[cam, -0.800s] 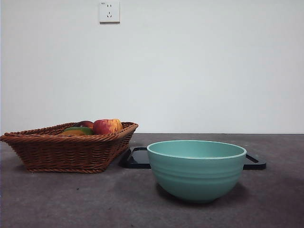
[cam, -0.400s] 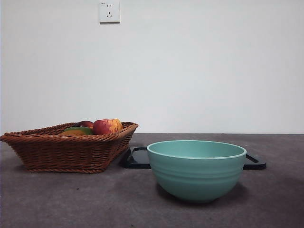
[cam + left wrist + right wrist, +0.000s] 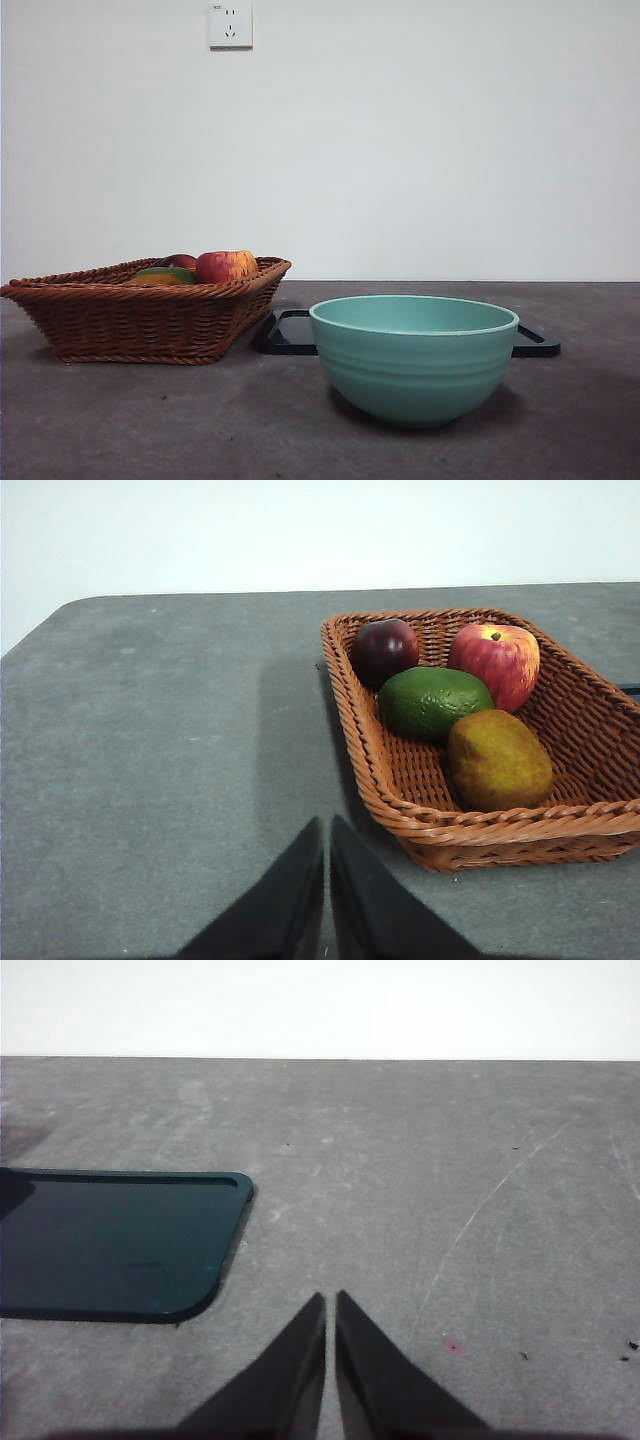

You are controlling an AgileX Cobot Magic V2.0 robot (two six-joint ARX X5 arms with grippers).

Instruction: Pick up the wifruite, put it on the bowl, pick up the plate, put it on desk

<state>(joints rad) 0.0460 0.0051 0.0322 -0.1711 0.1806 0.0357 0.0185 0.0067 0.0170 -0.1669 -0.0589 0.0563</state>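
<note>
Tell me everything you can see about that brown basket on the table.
The basket is woven brown wicker, shallow and roughly rectangular, with sloping sides and a thick braided rim. It sits flat on the grey desk, with one corner close to the black tray. Inside lie four fruits: a dark red one, a red-yellow apple, a green fruit and an orange-brown fruit. Neither gripper touches it; the left gripper hangs just outside its rim.
</note>
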